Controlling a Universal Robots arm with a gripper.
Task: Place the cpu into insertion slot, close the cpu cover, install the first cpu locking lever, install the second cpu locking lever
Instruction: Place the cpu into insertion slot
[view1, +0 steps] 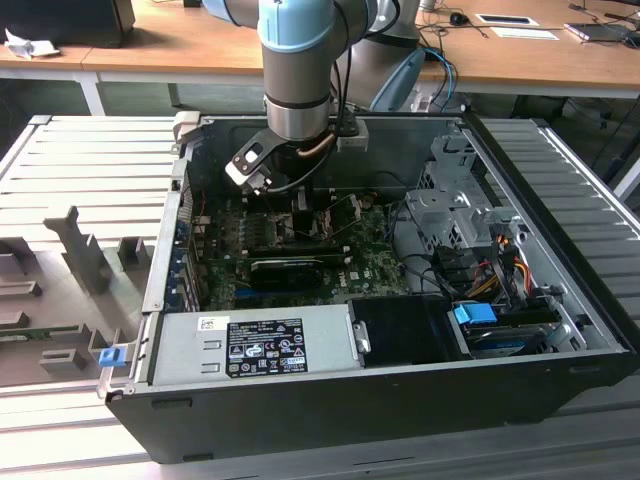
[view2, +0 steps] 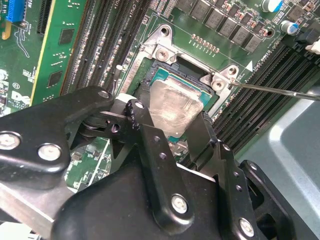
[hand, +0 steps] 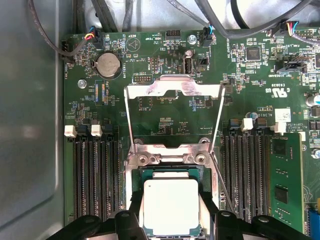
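Observation:
The cpu (hand: 171, 204) is a pale silver square on a green base, lying low in the insertion slot (hand: 148, 173), whose black edge and metal rim show around it. My gripper (hand: 171, 222) is open around the cpu, one black finger (hand: 131, 220) on each side; the second wrist view shows the same open gripper around the cpu (view2: 175, 102). The cpu cover (hand: 172, 89) stands swung open behind the slot, its silvery frame raised. A thin locking lever (view2: 280, 91) sticks out free beside the slot. In the exterior view the gripper (view1: 300, 200) reaches down into the computer case.
Black memory slots (hand: 95, 175) flank the socket on both sides. The grey case wall (hand: 30, 125) is close by. A power supply (view1: 255, 345), a black card (view1: 285, 270), drive bays (view1: 460, 215) and cables crowd the case.

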